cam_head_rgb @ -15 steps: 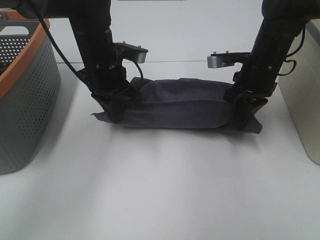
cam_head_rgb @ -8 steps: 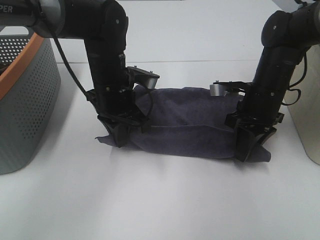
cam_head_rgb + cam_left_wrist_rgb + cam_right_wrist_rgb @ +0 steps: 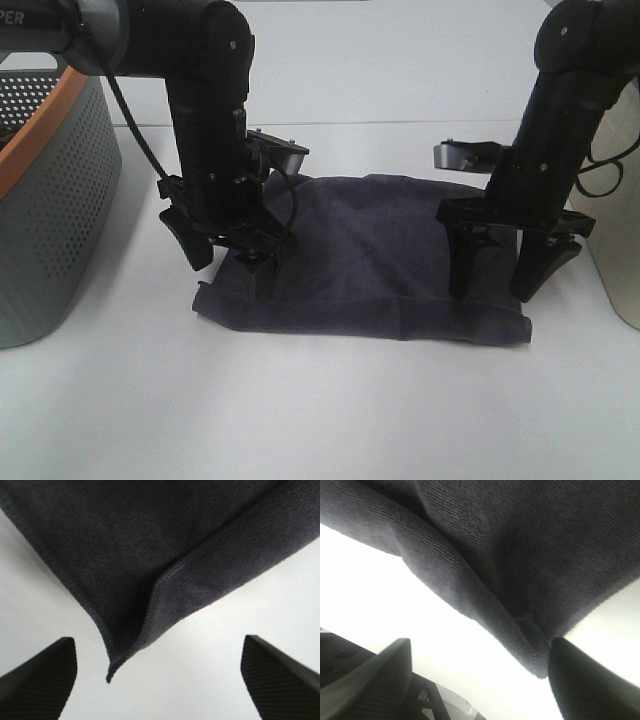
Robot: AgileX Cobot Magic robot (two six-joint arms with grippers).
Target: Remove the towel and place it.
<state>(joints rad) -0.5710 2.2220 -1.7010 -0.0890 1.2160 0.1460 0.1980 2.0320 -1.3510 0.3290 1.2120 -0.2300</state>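
Observation:
The towel (image 3: pixel 365 262), dark charcoal-navy, lies spread on the white table (image 3: pixel 330 400) with a slight fold along its front edge. My left gripper (image 3: pixel 232 272) is open just above the towel's front left corner. My right gripper (image 3: pixel 494 292) is open above the towel's front right part. In the left wrist view the towel's hemmed corner (image 3: pixel 150 580) lies loose between the spread fingers (image 3: pixel 37 680), with the gripper (image 3: pixel 160 680) empty. In the right wrist view the towel's edge (image 3: pixel 520 555) lies free of the spread fingers (image 3: pixel 595 680), with the gripper (image 3: pixel 480 680) empty.
A grey perforated basket with an orange rim (image 3: pixel 50 200) stands at the left edge. A beige box (image 3: pixel 615 240) stands at the right edge, close to my right arm. White table lies in front of the towel.
Both grippers have opened and let go of the towel's corners. The towel now lies flatter and spread further toward the front. Both grippers have lowered slightly.

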